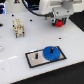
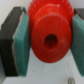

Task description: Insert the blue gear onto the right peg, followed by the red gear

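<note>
The blue gear lies flat on the grey plate with black border, on its end toward the exterior view's right, where it sits on the right peg. A thin dark peg stands free on the plate's other end. My gripper hangs well above the table at the back and is shut on the red gear. In the wrist view the red gear fills the gap between my teal pads, its centre hole facing the camera.
A small beige and white block fixture stands on the white table toward the exterior view's left. Dark objects lie along the table's back edge.
</note>
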